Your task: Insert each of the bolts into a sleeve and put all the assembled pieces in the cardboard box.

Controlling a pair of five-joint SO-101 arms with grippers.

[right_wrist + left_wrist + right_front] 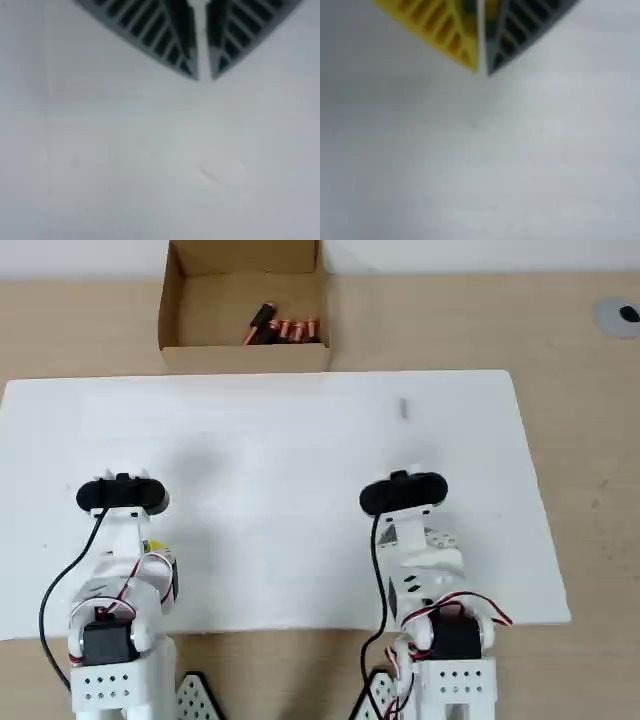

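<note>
The box [245, 358] is brown cardboard, open on top. It sits well ahead of the left tool [482, 67]. Inside, near the wall closest to the tool, a few orange sleeves [298, 330] lie side by side. A dark bolt [262, 318] lies tilted beside them.

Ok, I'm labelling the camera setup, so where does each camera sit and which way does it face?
High view: fixed above the table, looking down on the white mat and the cardboard box with assembled pieces; left arm and right arm show.
Left wrist view: on the left arm, facing down at the mat; the shut left hand shows.
Right wrist view: on the right arm, facing down at the mat; the shut right hand shows.
Shared: all three see the white mat.
</note>
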